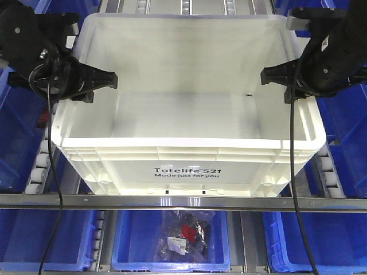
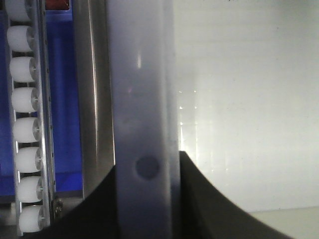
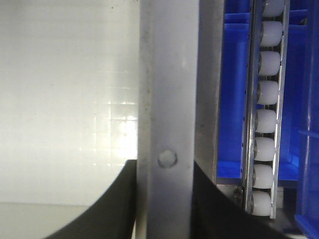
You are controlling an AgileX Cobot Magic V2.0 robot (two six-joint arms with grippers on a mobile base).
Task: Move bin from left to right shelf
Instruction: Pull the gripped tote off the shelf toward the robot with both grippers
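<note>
The big white bin [image 1: 186, 172] sits square in the middle bay of the roller shelf. Its printed side, reading "Totelife 521 Made just for you", faces outward just behind the metal front rail [image 1: 183, 201]. It looks empty inside.

The left tool [image 1: 110, 80] is clenched on the bin's left rim. In the left wrist view, one black finger [image 2: 214, 199] sits inside the wall and the other outside it, with the rim pinched between them. The right tool [image 1: 266, 76] grasps the right rim the same way, and its inner finger [image 3: 109, 199] presses the white wall.

White roller tracks [image 3: 266, 124] run along both sides of the bin. On the level below is a blue bin [image 1: 132, 252] with a clear packet [image 1: 183, 235] of dark and red bits lying in it. More blue bins flank the white one.
</note>
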